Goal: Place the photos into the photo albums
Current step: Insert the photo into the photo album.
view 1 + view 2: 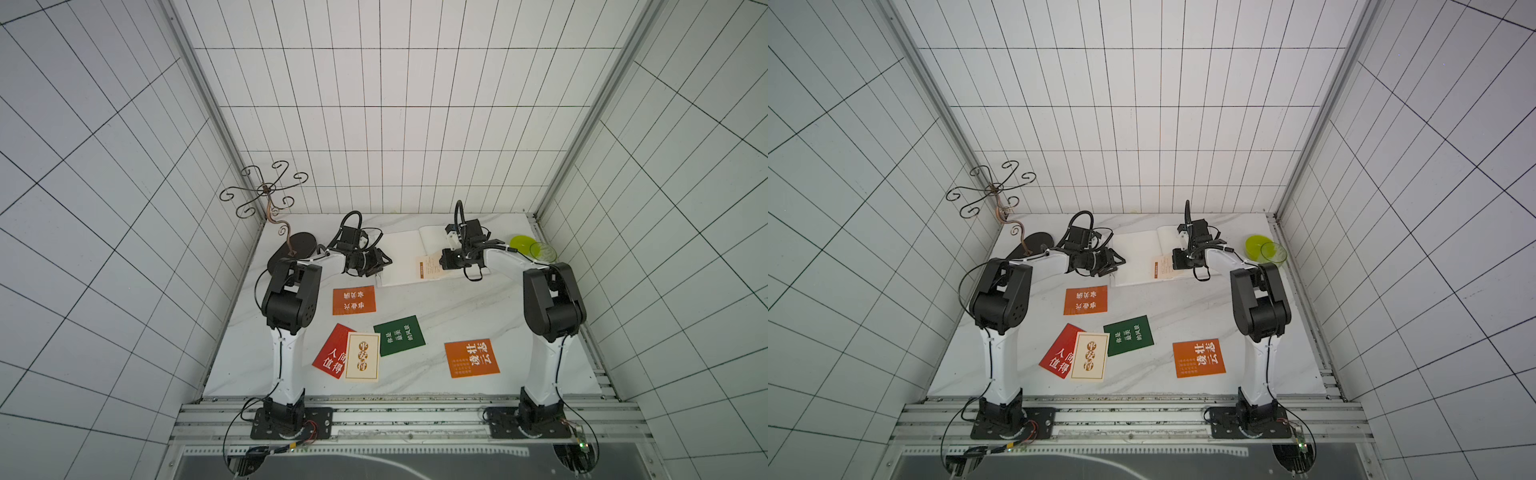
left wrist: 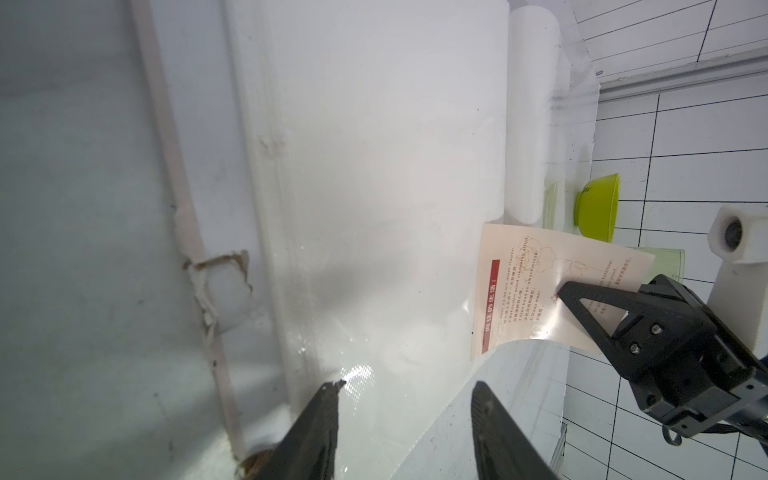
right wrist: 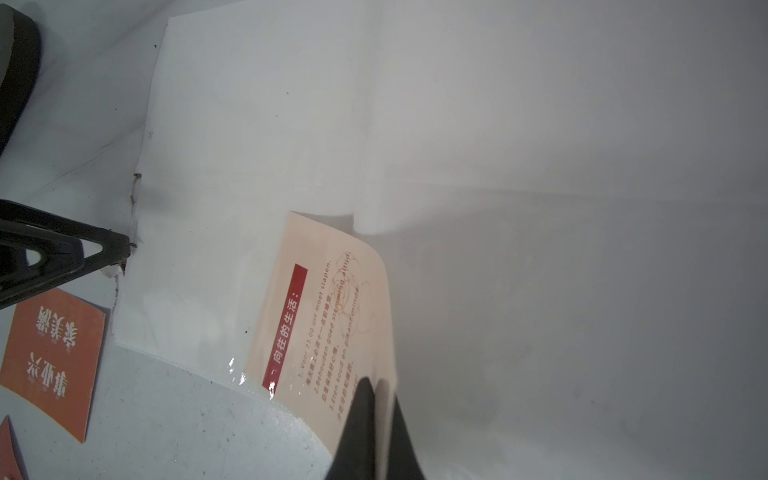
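Fingers touch none of the loose cards on the near counter; farther back the left fingers stand apart at the edge of the open album, beside a curled clear sheet that I cannot tell they hold. Beyond, the right fingers pinch a bowed cream card over the page; should that sheet drop or the album slide, the card would likely buckle or land crooked.

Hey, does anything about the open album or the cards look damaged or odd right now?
Yes. The open white photo album has a torn, brown-edged ragged patch on its page edge beside the left gripper. The cream card with a red strip bends in the shut right gripper.
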Controlling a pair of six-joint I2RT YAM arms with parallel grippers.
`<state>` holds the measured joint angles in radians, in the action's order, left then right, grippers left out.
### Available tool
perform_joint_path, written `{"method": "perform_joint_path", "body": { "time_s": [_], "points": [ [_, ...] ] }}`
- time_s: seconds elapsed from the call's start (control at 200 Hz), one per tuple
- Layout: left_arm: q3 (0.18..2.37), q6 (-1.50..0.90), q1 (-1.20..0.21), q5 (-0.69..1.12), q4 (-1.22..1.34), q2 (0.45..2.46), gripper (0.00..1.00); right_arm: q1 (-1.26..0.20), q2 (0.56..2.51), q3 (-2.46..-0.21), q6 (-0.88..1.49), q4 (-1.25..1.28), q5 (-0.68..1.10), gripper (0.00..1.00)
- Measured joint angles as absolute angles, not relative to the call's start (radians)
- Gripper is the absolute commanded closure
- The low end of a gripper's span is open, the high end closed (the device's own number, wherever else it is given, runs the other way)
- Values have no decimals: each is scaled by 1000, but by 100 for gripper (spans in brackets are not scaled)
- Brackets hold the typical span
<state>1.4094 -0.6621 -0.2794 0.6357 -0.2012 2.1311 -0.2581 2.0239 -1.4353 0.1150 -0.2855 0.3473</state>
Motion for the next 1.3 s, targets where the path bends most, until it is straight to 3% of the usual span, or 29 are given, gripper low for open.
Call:
{"method": "perform_joint_path", "body": {
  "time_s": [0.25, 0.44, 0.855, 1.299],
  "points": [
    [1393, -674, -276, 636, -180, 2131, 48, -274, 2075, -1455, 136, -253, 386, 100],
    [1382, -689, -270, 641, -169, 2131, 48, -276, 2080, -1461, 160, -242, 394, 76],
    [1384, -653, -229, 623, -210, 2131, 48, -231, 2072, -1470, 167, -247, 345, 69],
    [1383, -631, -221, 620, -231, 2131, 48, -247, 2083, -1489, 164, -251, 426, 82]
  ]
}}
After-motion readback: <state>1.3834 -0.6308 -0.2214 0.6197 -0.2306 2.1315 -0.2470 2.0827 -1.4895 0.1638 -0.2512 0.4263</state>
